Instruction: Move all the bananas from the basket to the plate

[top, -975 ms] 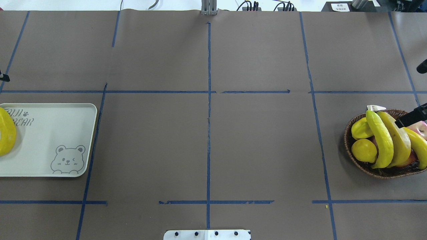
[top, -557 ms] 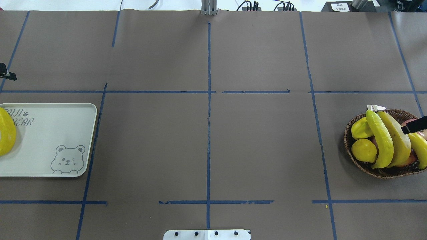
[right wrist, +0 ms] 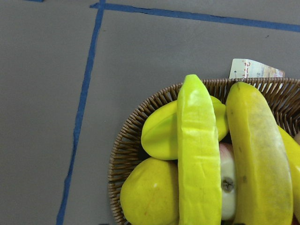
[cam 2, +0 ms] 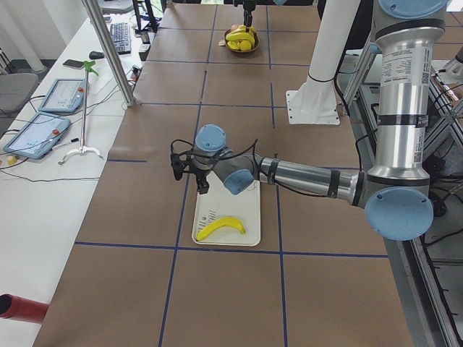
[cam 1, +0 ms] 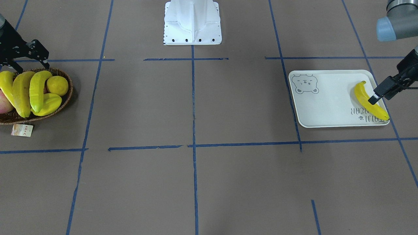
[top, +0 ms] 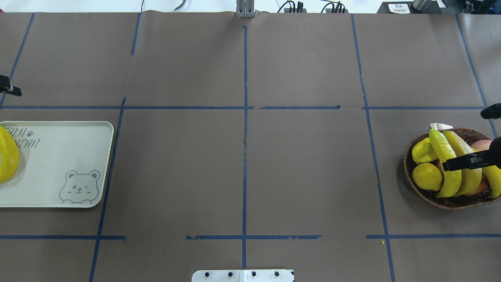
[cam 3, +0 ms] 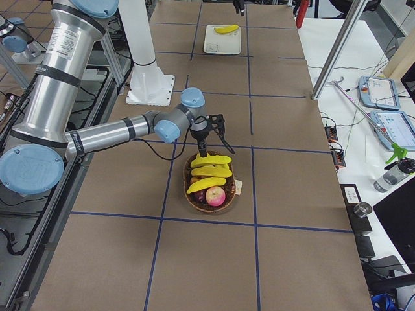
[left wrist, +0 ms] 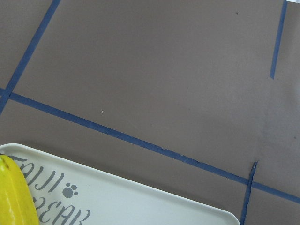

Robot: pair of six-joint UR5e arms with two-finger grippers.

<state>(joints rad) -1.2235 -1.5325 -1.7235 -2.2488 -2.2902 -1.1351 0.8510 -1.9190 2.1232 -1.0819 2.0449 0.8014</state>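
While three bananas (top: 447, 164) lie side by side in the basket (top: 409, 156) (among other fruit (top: 427, 177)), the right end effector (cam 1: 32, 67) hangs just above the basket, fingers apart. Across the surface (top: 242, 156), well apart from the basket, a fourth banana (cam 1: 361, 93) rests on the plate (cam 1: 326, 107) beneath the left end effector (cam 1: 380, 93), whose fingers are wide apart.

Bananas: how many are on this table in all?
4. One banana lies on the plate. Three lie side by side in the basket: an end banana, a middle banana, and a banana beside the round yellow fruit. Others could be hidden beneath.
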